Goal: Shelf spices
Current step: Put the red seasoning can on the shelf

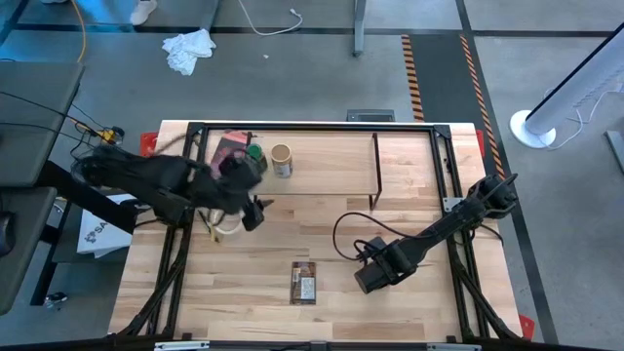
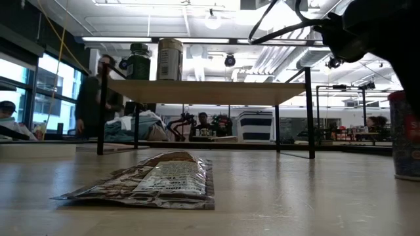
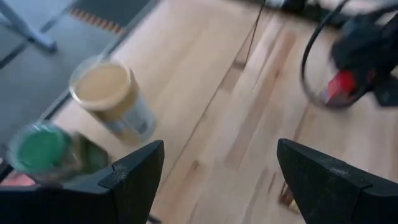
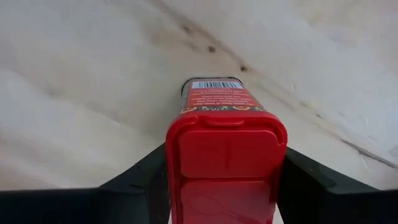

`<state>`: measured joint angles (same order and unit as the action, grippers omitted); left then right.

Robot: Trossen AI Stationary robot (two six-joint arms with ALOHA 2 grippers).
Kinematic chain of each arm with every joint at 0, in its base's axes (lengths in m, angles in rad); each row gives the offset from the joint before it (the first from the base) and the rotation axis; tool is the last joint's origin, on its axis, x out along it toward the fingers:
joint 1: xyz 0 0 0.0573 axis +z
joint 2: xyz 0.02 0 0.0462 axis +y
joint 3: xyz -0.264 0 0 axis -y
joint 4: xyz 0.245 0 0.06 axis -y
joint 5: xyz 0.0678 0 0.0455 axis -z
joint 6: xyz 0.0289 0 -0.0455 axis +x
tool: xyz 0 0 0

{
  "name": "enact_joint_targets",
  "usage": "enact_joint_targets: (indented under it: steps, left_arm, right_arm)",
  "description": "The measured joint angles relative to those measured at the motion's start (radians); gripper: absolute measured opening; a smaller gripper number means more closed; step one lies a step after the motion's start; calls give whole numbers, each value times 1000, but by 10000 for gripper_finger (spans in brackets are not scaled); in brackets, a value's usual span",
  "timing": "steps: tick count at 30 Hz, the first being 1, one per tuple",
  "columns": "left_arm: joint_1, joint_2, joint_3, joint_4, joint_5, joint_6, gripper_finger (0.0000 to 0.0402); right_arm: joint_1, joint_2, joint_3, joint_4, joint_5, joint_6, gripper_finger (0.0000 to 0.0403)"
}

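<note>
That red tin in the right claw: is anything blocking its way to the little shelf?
Nothing visible does. The right gripper has its fingers on either side of the red tin, and bare table lies between it and the shelf, whose right part shows free.

Grey floor (image 1: 292,78), bright ceiling lights (image 2: 211,19)

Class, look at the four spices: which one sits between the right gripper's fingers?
The red tin. It stands on the table between the right gripper's fingers; both jars are on the shelf, and the packet lies flat, apart.
</note>
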<state>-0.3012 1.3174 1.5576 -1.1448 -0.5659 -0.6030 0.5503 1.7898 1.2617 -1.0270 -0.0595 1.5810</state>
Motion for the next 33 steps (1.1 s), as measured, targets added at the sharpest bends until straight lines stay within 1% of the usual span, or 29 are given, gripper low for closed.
enact_joint_targets:
  steps: [3,6,9,12,16,19,24,27,31,33]
  left_arm:
    - [0,-32,74,0,-24,38,310]
    - [0,-66,154,0,-74,71,310]
    - [0,-101,225,3,-140,104,310]
    - [0,-140,269,42,-192,162,310]
    - [0,-208,278,165,-187,290,310]
    - [0,-249,273,231,-153,354,310]
    - [0,-289,273,223,-146,371,310]
    - [0,-298,272,204,-139,371,310]
    - [0,-304,272,169,-81,379,310]
    - [0,-304,272,151,-56,378,310]
  right_arm:
    - [0,-29,0,23,-32,-42,204]
    - [-1,-75,35,11,-19,-71,204]
    - [-16,-123,104,-1,72,-111,204]
    - [-61,-155,205,-29,210,-149,204]
    - [-164,-162,361,-96,365,-231,204]
    - [-265,-161,449,-132,429,-289,204]
    - [-447,-159,528,-236,406,-361,204]
    - [-546,-159,550,-325,357,-377,204]
    - [-657,-159,550,-403,296,-378,204]
    - [-698,-158,548,-424,290,-378,204]
